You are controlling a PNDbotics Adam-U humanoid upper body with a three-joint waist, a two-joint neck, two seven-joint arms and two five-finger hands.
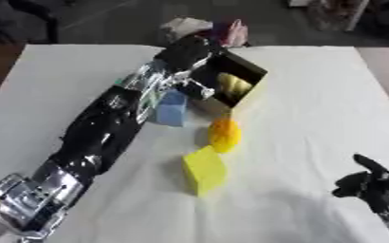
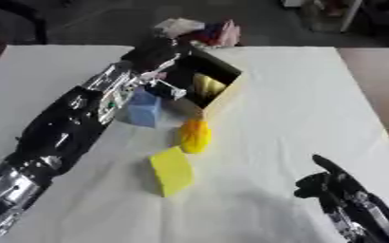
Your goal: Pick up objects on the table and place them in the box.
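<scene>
An open box point(image 1: 252, 88) with a dark inside stands at the table's far middle, and a yellow object point(image 1: 234, 84) lies in it. My left arm stretches from the lower left up to the box, and my left hand point(image 1: 188, 51) is over the box's far left corner; I cannot make out its grip. A light blue block point(image 1: 171, 109) stands beside that arm, just left of the box. In front of the box lies an orange-yellow rounded object point(image 1: 224, 134), and nearer still a yellow block point(image 1: 204, 170). My right hand point(image 2: 335, 182) rests open at the lower right.
A white cloth point(image 1: 314, 118) covers the table. Pink point(image 1: 235, 32) and white point(image 1: 184, 24) things sit beyond the box at the far edge. Dark floor and furniture legs lie beyond the table.
</scene>
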